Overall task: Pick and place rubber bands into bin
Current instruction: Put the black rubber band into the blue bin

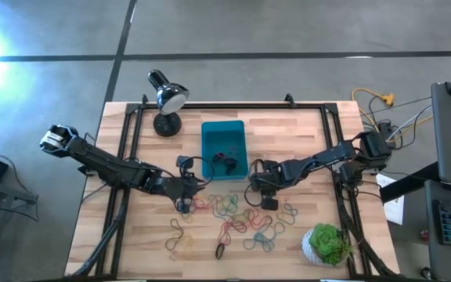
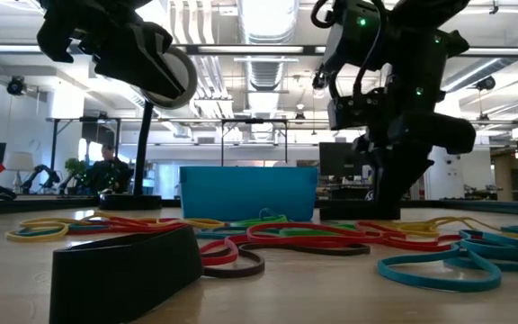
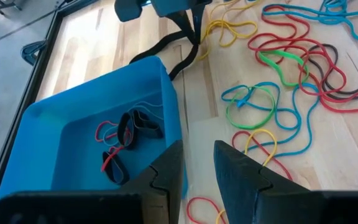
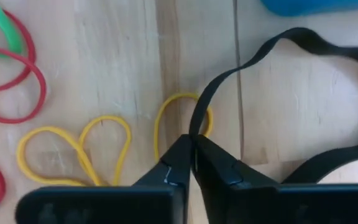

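The right gripper (image 4: 190, 163) is low over the bench (image 1: 304, 133), just right of the near end of the bin (image 1: 210, 133). Its jaws are pressed together and pinch a black rubber band (image 4: 303, 37), which rises from the tips as a long loop. A yellow band (image 4: 166, 115) lies directly under the tips; I cannot tell if it is caught too.

To do this step well, I think the arm should lift straight up and slowly, so the floppy loop comes free of its neighbours, and only then carry it over the bin wall before releasing.

The left gripper (image 3: 197, 168) hovers at the near left corner of the bin, its jaws a little spread and empty.

The bin stands at the middle of the bench and holds only a few bands (image 3: 126, 140), black ones, a thin red one and a thin blue one. Most rubber bands (image 1: 233, 215) lie scattered on the wood nearer than the bin.
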